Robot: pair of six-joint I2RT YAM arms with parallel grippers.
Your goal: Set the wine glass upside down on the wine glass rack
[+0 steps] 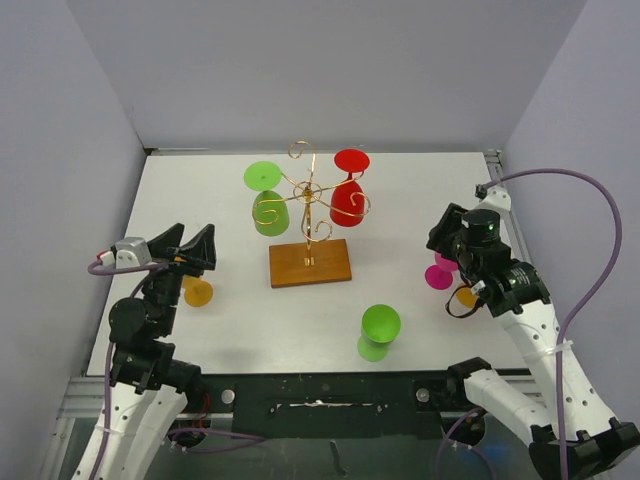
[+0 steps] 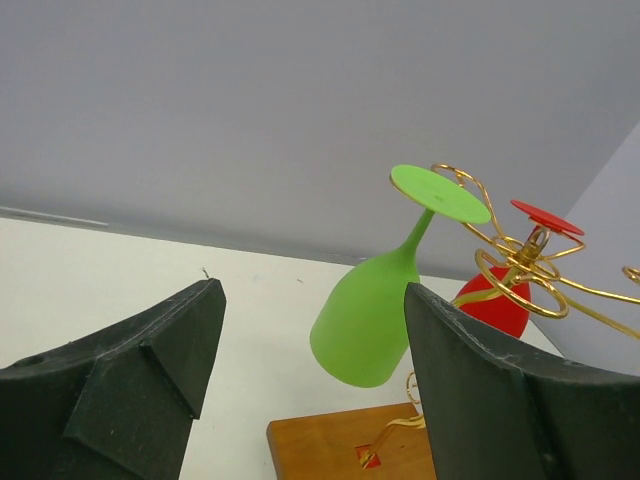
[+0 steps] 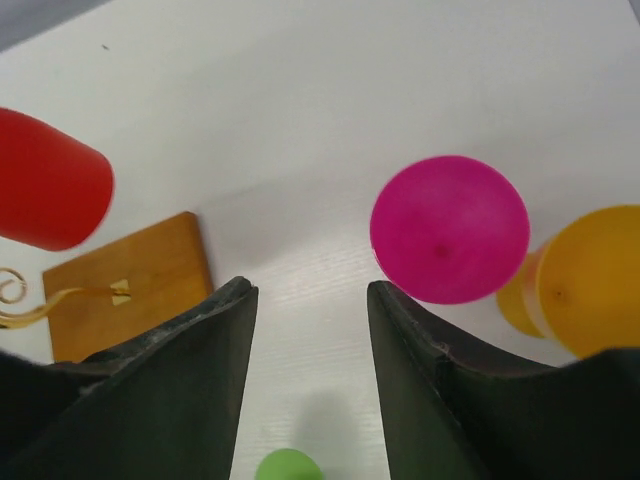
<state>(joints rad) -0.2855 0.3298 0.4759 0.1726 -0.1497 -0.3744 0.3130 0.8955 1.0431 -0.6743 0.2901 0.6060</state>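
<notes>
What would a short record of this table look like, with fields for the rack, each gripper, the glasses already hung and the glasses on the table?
rack: gold wire wine glass rack on a wooden base, mid-table
left gripper: open, empty
right gripper: open, empty
hung: green glass and red glass, both upside down
on table: second green glass near the front; yellow glass by the left gripper; magenta glass and orange glass by the right gripper
</notes>
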